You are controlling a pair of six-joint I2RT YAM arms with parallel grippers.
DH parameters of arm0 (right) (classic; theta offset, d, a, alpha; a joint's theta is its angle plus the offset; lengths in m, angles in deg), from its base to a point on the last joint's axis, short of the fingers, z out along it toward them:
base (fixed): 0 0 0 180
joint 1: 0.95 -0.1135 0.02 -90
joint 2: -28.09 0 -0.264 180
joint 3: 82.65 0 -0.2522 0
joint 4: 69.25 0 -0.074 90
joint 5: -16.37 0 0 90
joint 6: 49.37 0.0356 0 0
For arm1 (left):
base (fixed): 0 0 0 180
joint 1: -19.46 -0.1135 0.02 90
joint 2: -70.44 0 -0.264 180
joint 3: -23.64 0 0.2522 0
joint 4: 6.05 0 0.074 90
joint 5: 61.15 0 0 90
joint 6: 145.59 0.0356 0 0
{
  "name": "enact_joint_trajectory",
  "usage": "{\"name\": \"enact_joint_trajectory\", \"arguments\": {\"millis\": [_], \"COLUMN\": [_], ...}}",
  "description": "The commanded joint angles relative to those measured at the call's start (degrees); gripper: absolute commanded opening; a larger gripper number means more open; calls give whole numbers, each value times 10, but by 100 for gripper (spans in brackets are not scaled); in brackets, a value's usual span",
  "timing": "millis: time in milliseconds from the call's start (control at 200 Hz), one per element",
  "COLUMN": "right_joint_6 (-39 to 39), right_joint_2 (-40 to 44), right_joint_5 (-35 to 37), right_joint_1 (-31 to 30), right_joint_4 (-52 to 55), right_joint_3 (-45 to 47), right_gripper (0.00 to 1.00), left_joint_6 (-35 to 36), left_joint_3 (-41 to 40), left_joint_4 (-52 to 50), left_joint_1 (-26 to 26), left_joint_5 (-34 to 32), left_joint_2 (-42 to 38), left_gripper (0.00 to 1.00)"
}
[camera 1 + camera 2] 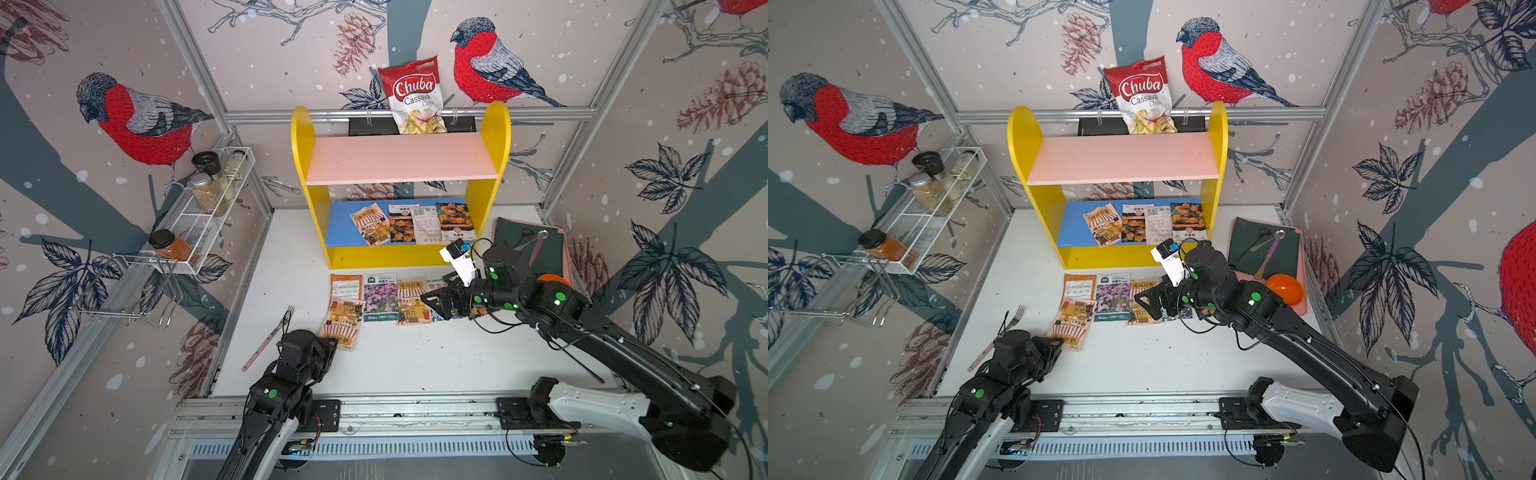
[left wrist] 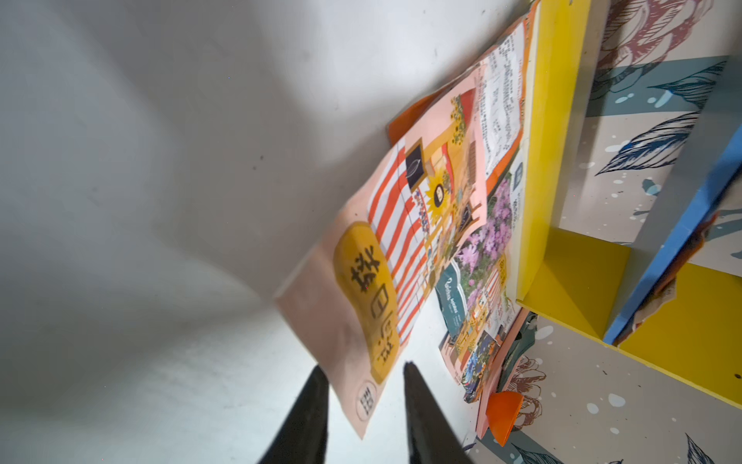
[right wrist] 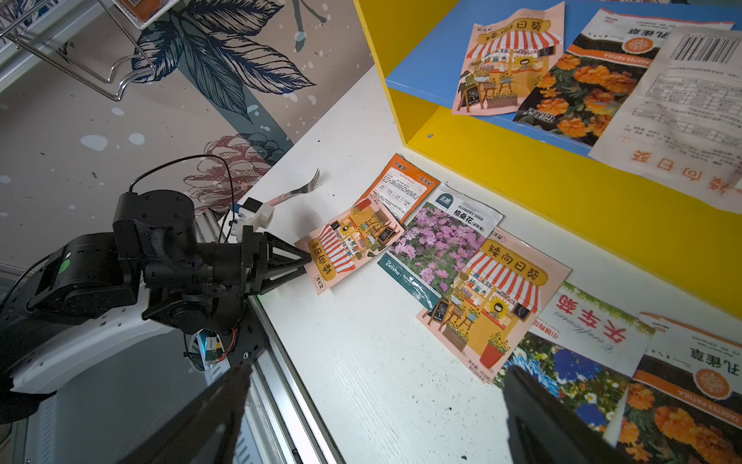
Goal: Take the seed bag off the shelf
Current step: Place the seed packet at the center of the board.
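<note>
Flat, glossy printed bag (image 2: 385,257) before rigid board shelf (image 1: 399,255); corner inside narrowly parted left gripper (image 2: 363,367), arm low. Right gripper (image 3: 377,369) spread wide, arm outstretched before shelf.

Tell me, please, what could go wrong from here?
The pink striped-awning paper seed packet has an edge inside the open left claw; retreating could drag it.
The overlapping paper seed packets on the blue lower board could shift together if one is pulled.
The open right claw hangs over the blue-flowered paper packet, possibly snagging it.
</note>
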Motion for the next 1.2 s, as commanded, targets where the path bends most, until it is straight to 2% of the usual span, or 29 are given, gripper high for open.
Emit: {"name": "enact_joint_trajectory", "arguments": {"millis": [0,55,260,560,655,821,1031,1151,1196], "right_joint_6": [-6,-7,-8,-10,-8,-7,-3,-3,-4], "right_joint_2": [4,5,5,3,2,2,-1,-1,-1], "right_joint_5": [1,0,-14,-17,-13,-13,-17,-17,-19], "right_joint_1": [0,0,0,1,1,9,17,20,23], "right_joint_4": [-22,-23,-38,-44,-46,-58,-73,-79,-79], "right_joint_3": [3,4,15,12,11,14,18,20,20], "right_gripper": [100,100,100,100,100,100,100,100,100], "left_joint_6": [4,7,22,32,42,137,231,293,324], "left_joint_3": [5,8,29,69,73,129,229,268,276], "left_joint_4": [-69,-71,-74,-81,-56,-6,63,106,137], "left_joint_1": [2,2,2,1,2,1,1,1,0], "left_joint_5": [20,25,18,19,33,18,0,10,34], "left_joint_2": [20,33,72,60,68,162,263,323,343], "left_gripper": [48,55,55,59,63,73,74,75,76]}}
